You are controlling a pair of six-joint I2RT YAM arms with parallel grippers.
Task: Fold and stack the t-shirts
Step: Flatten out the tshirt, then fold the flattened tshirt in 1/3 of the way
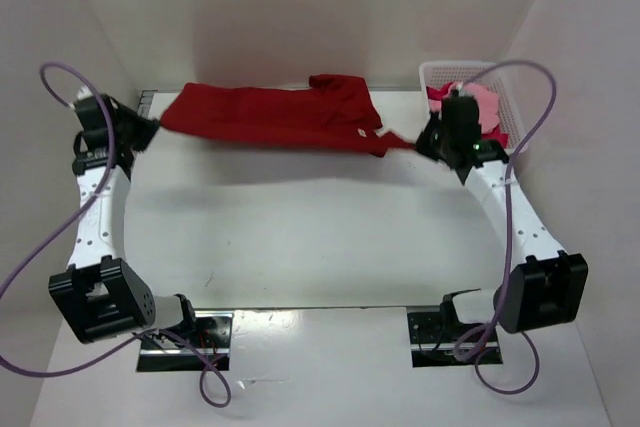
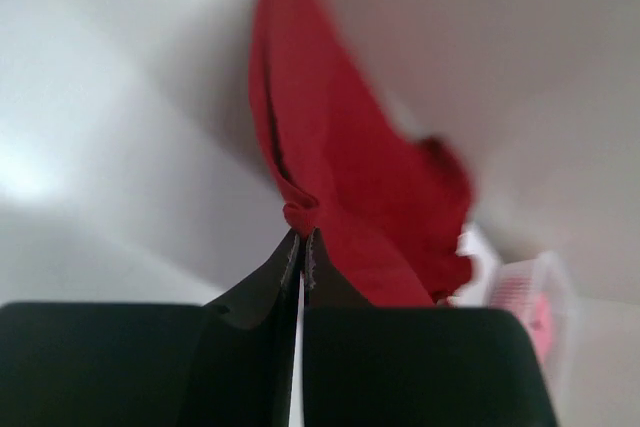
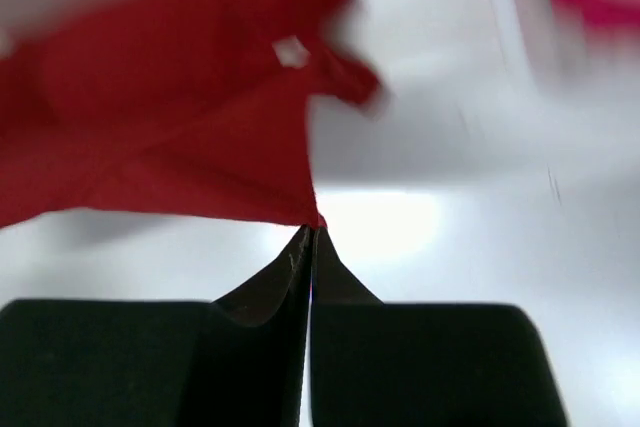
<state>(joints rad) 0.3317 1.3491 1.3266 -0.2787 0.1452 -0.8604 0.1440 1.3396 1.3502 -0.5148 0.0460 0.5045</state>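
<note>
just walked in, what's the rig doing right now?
Both arms hold one red shirt stretched between them over the far side of the table. The left gripper is shut on its left end, the right gripper on its right end. The shadow beneath suggests it hangs off the surface. A pink shirt and a magenta shirt lie in the basket. No stack yet.

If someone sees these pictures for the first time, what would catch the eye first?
The dark red t-shirt strikes first: it is stretched across the far side of the table, the left tool shut on one end and the right tool shut on the other. Next, the white basket in the far right corner, with pink cloth inside.
</note>
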